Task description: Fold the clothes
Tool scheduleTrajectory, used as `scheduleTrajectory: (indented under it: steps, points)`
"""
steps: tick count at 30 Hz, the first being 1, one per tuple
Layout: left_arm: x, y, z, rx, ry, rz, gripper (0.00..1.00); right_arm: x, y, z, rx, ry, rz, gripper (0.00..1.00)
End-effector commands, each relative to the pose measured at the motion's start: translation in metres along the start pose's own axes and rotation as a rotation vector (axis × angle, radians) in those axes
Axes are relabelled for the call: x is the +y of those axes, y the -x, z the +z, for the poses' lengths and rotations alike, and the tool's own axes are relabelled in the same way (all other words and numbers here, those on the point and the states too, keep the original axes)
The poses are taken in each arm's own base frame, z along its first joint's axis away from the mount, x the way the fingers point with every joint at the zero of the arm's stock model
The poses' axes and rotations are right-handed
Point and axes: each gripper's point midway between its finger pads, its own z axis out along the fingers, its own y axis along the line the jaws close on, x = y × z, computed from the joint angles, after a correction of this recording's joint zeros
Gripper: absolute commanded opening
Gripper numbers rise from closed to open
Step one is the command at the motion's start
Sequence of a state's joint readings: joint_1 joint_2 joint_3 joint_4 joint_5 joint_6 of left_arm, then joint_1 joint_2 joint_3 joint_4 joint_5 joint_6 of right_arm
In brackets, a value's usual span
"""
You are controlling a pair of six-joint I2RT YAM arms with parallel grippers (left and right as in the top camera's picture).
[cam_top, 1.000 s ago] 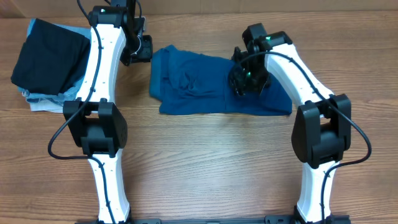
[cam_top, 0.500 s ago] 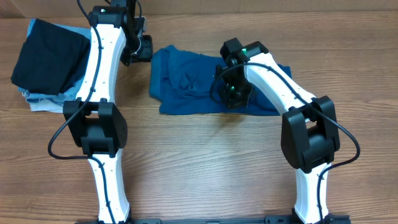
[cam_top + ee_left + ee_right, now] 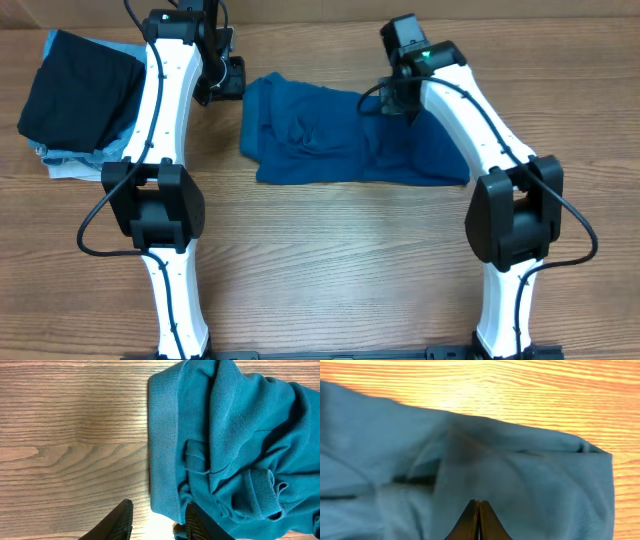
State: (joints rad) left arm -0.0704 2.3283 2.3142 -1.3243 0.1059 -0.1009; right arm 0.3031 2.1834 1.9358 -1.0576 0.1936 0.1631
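The clothes, a teal T-shirt (image 3: pixel 310 135), lie crumpled across the middle of the wooden table (image 3: pixel 330 260). My left gripper (image 3: pixel 228 80) hovers at the shirt's left edge. In the left wrist view its jaws (image 3: pixel 157 522) stand partly open over bare wood, with one finger (image 3: pixel 200 527) overlapping the ribbed hem of the shirt (image 3: pixel 230 435). My right gripper (image 3: pixel 392 98) is over the shirt's far middle. In the right wrist view its fingertips (image 3: pixel 478 503) are pressed together just above the fabric (image 3: pixel 520 470), and no cloth shows between them.
A black garment (image 3: pixel 75 90) lies on pale blue garments (image 3: pixel 65 160) at the back left, beside the left arm. Bare wood runs in front of the shirt, between the two arm bases.
My right arm swung toward the shirt's front middle, then back to its far edge, and its jaws went from open to shut. The left arm and the shirt's outline stayed put.
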Motion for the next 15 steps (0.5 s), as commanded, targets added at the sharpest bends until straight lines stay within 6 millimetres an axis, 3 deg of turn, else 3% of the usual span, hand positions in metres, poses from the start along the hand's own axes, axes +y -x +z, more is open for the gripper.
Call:
scheduleTrajectory:
  steps: [1, 2, 5, 15]
  points:
    - [-0.004, 0.002, -0.003, -0.008, -0.015, 0.014, 0.38, 0.001, -0.012, 0.029, 0.057, -0.019, 0.011, 0.04]
    - [-0.004, 0.002, -0.003, -0.008, -0.016, 0.014, 0.38, 0.004, -0.015, 0.033, 0.071, -0.003, 0.009, 0.04]
    - [-0.004, 0.002, -0.003, -0.008, -0.015, 0.014, 0.38, 0.038, -0.028, 0.034, 0.137, 0.173, 0.003, 0.04]
    - [0.001, 0.002, -0.003, -0.009, 0.011, 0.014, 0.38, 0.068, -0.031, 0.026, 0.154, 0.339, -0.025, 0.04]
